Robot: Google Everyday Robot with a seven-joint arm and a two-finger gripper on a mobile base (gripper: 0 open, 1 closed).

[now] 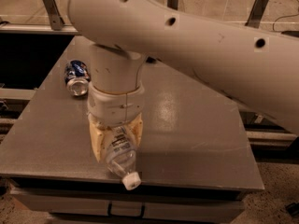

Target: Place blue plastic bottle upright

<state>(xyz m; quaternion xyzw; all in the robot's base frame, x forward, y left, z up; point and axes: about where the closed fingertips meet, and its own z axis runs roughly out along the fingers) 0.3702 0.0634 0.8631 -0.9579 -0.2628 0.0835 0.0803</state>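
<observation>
**A:** How is the blue plastic bottle [120, 154] described?

**B:** Clear, bluish-tinted plastic is seen, with a white label [119, 140] and a white cap [131, 181].

**A:** Where is it found, and how is it pointed?

**B:** It is laid on its side, lower left of centre, by the front edge of the worktop [196, 139]. Its long axis is run steeply down the frame, with the cap aimed lower right.

**A:** And the gripper [117, 146]?

**B:** It is set directly over the bottle, and the jaws are closed on its body from left and right.

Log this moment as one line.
two-finger gripper: low over grey table front, shut on clear bluish plastic bottle | bottle: not upright, white cap at edge
</observation>
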